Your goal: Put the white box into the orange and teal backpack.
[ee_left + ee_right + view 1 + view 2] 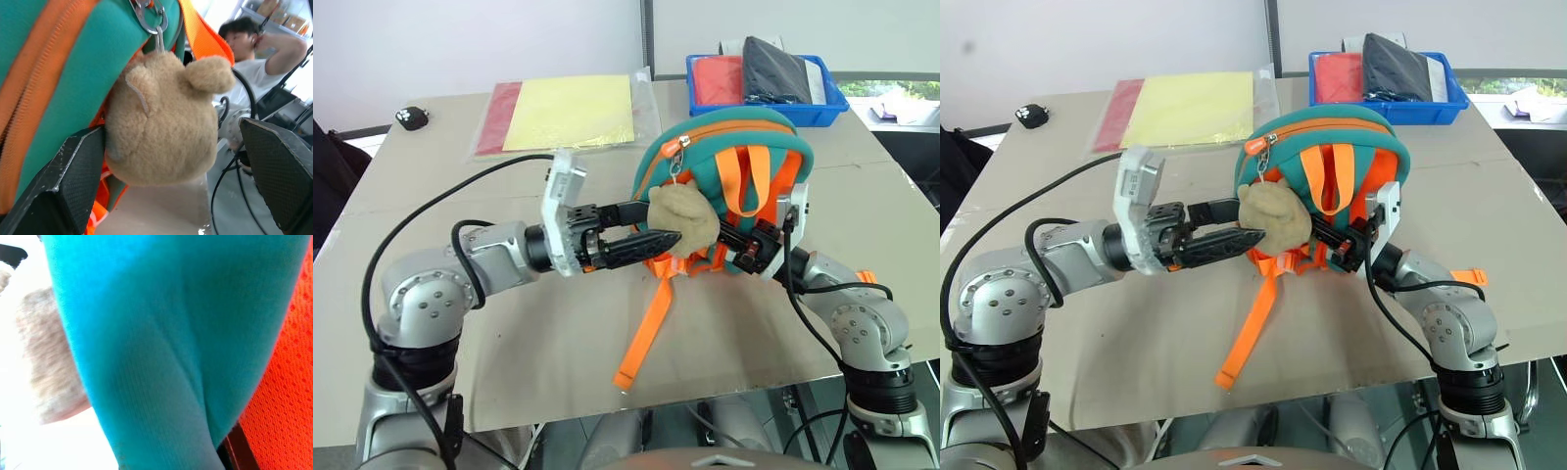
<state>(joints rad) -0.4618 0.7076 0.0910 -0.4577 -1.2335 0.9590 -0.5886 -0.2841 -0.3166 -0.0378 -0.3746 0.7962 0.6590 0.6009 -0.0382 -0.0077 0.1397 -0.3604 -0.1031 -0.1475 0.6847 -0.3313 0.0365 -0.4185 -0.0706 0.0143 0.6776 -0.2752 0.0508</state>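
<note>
Left eye view: The backpack (724, 186) stands upright near the middle of the table (431, 176), its strap side toward the robot, zipper along the top appearing closed. A tan plush charm (683, 220) hangs from the zipper ring on its left side. The left gripper (641, 235) reaches in level from the left, fingers spread, one behind and one in front of the charm. The right gripper (744, 245) is pressed into the lower strap area of the backpack from the right; its fingers are closed together, and what they pinch, if anything, cannot be told. An orange strap (646, 328) trails toward the near table edge. At the far side lie a yellow sheet (573, 110) in a clear sleeve, a blue bin (764, 88) holding red and dark items, and a small black object (412, 117) at far left. The white box is not discernible.

Right eye view: Same arrangement; nothing further to note.

Left wrist view: The two black fingers (63, 181) stand wide apart with the charm between them, one touching the backpack's teal side. A seated person (254, 58) is beyond.

Right wrist view: Teal fabric and orange mesh lie close against the lens, with the charm beside them.
</note>
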